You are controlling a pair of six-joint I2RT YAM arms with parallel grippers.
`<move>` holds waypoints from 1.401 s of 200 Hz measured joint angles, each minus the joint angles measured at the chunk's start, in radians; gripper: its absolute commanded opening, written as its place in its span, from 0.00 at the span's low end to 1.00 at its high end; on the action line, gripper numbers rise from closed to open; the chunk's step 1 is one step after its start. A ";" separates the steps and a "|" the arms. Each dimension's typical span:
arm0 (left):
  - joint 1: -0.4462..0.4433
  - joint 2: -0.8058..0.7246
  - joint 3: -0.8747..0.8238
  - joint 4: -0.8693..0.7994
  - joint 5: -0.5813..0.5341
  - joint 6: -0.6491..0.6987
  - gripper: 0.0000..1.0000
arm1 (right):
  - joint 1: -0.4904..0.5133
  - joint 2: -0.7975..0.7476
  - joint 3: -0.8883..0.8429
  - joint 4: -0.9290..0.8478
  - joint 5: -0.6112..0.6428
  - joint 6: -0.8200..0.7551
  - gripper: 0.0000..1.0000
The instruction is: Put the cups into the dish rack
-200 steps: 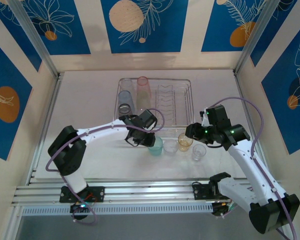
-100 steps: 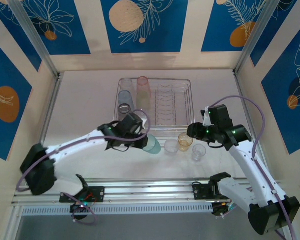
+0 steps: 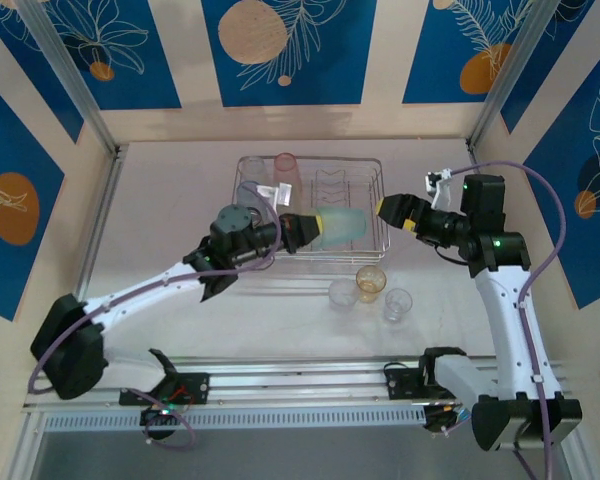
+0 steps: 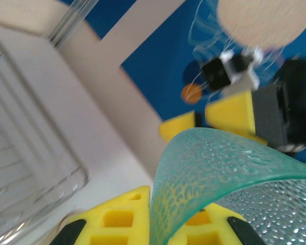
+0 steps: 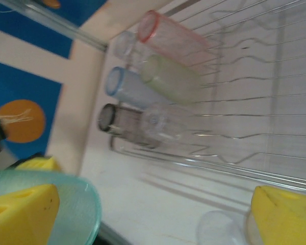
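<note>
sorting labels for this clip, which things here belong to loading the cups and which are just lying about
Part of the job: teal cup held by the left gripper; dish rack holding cups; amber cup and two clear cups on the table.
Not part of it: blue patterned walls; metal rails.

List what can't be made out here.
Left wrist view: much of the textured teal plastic cup held by the left end effector runs off the lower edge.
Right wrist view: a clear plastic tumbler cropped at bottom.
</note>
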 measured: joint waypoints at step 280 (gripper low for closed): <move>0.041 0.172 -0.001 0.439 0.134 -0.271 0.00 | 0.180 0.144 0.092 0.234 -0.336 0.139 0.74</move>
